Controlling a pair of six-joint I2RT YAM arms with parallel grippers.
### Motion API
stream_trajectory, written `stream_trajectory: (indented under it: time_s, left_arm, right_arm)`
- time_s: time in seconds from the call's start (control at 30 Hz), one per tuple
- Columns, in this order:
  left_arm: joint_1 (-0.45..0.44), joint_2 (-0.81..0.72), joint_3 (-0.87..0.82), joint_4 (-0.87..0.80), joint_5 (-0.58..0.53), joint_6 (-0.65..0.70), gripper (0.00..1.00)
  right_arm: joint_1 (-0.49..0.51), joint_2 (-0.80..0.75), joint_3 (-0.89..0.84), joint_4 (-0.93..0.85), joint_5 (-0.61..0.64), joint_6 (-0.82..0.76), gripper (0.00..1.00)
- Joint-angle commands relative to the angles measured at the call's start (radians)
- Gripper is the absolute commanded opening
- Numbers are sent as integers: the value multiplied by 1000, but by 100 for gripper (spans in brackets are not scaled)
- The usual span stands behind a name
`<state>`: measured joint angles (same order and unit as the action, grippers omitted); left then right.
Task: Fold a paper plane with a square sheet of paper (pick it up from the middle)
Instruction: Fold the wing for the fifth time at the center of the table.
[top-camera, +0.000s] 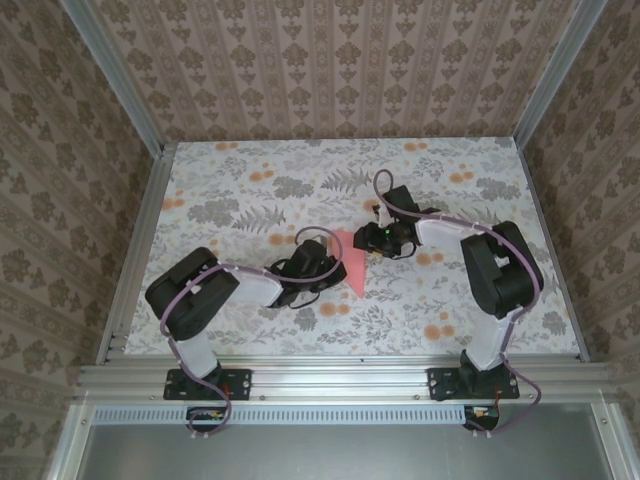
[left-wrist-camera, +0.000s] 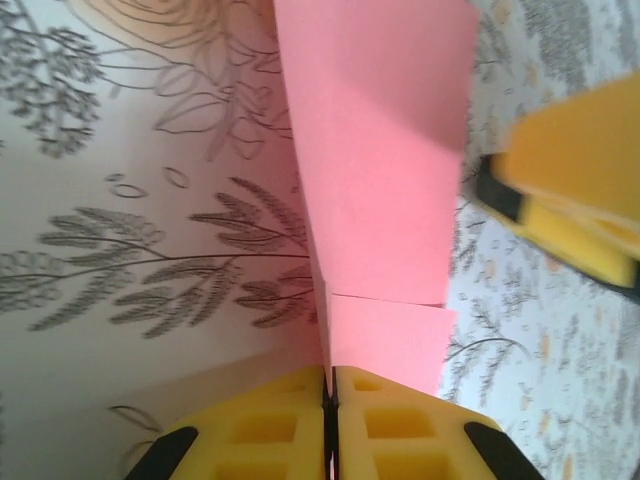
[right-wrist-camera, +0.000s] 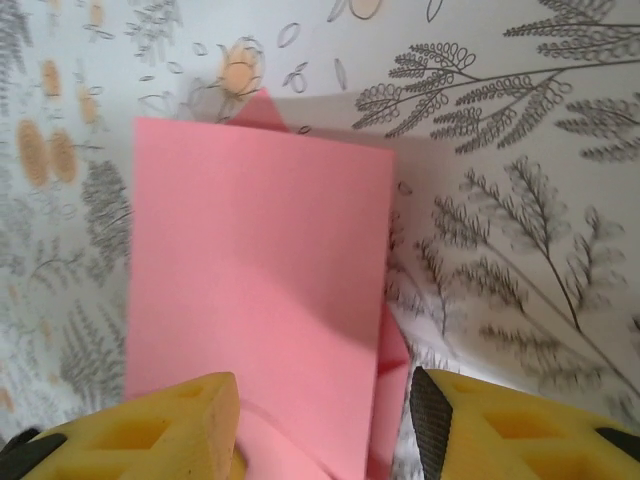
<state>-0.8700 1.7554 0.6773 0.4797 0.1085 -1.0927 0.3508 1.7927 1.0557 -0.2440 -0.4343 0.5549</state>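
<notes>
The paper plane (top-camera: 350, 262) is a folded pink sheet in the middle of the table, between both grippers. My left gripper (top-camera: 322, 262) comes at it from the left. In the left wrist view its yellow fingers (left-wrist-camera: 260, 430) are pressed together on the paper's (left-wrist-camera: 380, 180) folded edge, and the sheet stands up from them. My right gripper (top-camera: 378, 240) is at the paper's far right end. In the right wrist view it (right-wrist-camera: 325, 420) stands open, the pink sheet (right-wrist-camera: 260, 280) lying between its spread fingers with a gap to the right one.
The floral-print tabletop (top-camera: 250, 190) has free room all round the paper. Aluminium rails (top-camera: 140, 240) edge the table, and patterned walls (top-camera: 330, 70) close it on three sides. A yellow finger of the right gripper (left-wrist-camera: 575, 170) shows close beside the paper in the left wrist view.
</notes>
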Motion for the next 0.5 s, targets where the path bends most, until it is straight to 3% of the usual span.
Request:
stream_trajectory:
  time_s: [0.0,0.23,0.33,0.47]
  left_arm:
    - [21,-4,35,-96,24,102,10]
    - [37,-16,76,-189,79,220,9]
    - [42,-13,81,-187,106,237,9]
    - [42,-5,104,-193,128,253,9]
  right_arm:
    - [-4,-107,-54,-38,-28,10,51]
    - [42,-191,-171,-32,-31,21,32]
    - [73,-180,-182,-7,-37,41,20]
    - [97,-121,-170,28,-45,64,14]
